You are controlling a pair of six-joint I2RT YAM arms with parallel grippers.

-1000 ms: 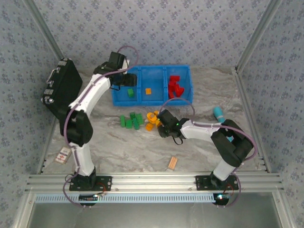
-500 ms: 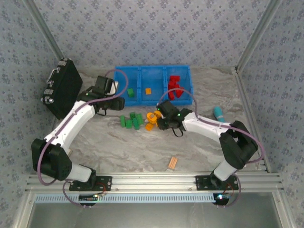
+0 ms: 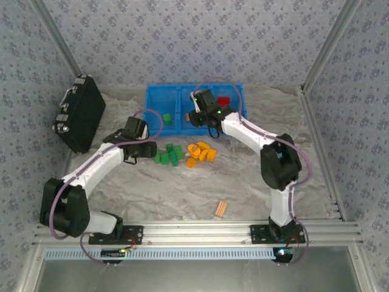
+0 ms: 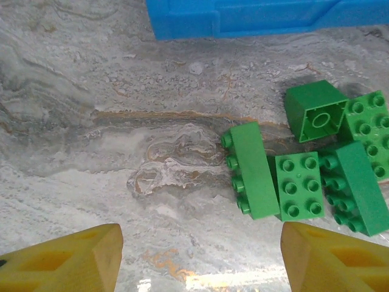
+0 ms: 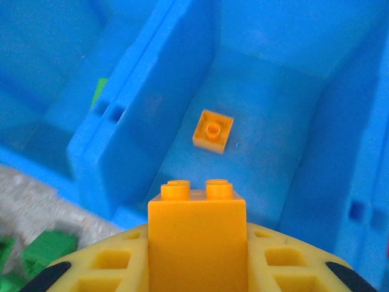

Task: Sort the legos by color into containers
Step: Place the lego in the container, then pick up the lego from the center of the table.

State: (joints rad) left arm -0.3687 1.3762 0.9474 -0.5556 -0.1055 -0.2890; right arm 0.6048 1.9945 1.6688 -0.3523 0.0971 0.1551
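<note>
Right wrist: right jaws clench an orange-yellow plastic brick [image 5: 197,243] over a bright blue plastic bin's [image 5: 146,121] middle compartment [image 5: 267,182], seemingly past its near wall; left jaws released.

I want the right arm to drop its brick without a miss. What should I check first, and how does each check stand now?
1. Grip: the right gripper is shut on the held orange brick: ok.
2. Target: that brick hangs over the middle compartment, within its outline: ok.
3. Colour: a loose orange brick lies on that compartment's floor, with no other colour seen there: ok.
4. Other arm: the left gripper is open over the table beside the green bricks, apart from the right arm: ok.
5. Drop height above the compartment floor: cannot tell.
</note>
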